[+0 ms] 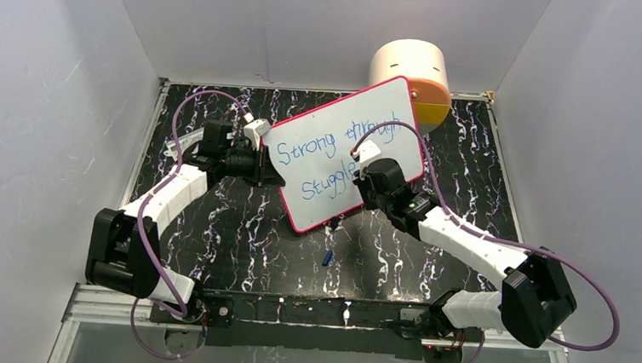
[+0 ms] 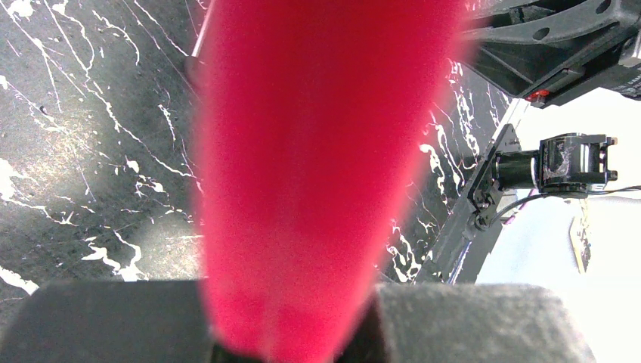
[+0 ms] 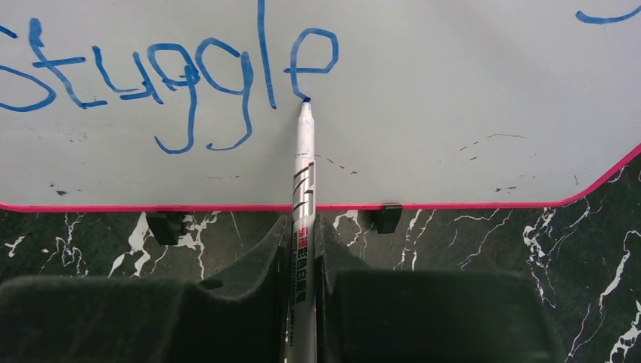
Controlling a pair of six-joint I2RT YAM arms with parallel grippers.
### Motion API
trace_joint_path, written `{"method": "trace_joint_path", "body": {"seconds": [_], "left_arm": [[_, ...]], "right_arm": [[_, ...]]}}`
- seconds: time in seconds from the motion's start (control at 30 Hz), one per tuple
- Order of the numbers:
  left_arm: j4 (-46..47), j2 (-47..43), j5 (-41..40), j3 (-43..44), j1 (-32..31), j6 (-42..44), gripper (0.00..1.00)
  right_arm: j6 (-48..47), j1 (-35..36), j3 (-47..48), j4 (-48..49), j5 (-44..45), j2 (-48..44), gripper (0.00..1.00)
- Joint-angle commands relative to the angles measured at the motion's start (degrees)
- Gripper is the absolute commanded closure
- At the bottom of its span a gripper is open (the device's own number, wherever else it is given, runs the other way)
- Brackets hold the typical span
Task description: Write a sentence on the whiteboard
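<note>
Three pale grey walls (image 1: pixel 51 86) — black white-veined tabletop (image 1: pixel 237 227) beneath the whiteboard (image 1: pixel 327 172)

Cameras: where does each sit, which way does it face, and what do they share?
Top: above, behind the arms, looking down on table and whiteboard.
Left wrist: past the left gripper, shut on the board's pink frame, toward the table.
Right wrist: past the right gripper, shut on a marker, at blue writing.
Shared: top and right wrist show that writing.
</note>
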Motion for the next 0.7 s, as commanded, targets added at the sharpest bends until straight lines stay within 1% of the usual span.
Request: {"method": "trace_joint_path", "body": {"seconds": [0.0, 0.2, 0.37, 0.5, 0.67], "left_arm": [[-3.4, 0.6, -5.4, 0.3, 0.4, 2.0, 1.00], [-3.5, 0.6, -5.4, 0.3, 0.4, 2.0, 1.00], [-3.5, 0.6, -5.5, 0.3, 0.4, 2.0, 1.00], [-3.5, 0.5, -5.6, 0.3, 0.4, 2.0, 1.00], [-3.5, 0.4, -5.5, 0.3, 0.4, 2.0, 1.00]], "right_arm": [[0.0, -0.2, -0.2, 0.8, 3.8, -1.0, 1.00], [0.0, -0.2, 0.1, 2.9, 6.1, -1.0, 1.00], [0.0, -0.3, 0.3, 4.2, 7.2, -3.3, 1.00], [0.0, -1.2, -0.1, 4.8, 6.5, -5.2, 1.00], [0.0, -2.6, 0.3, 5.0, 5.3, -4.4, 1.00]]}}
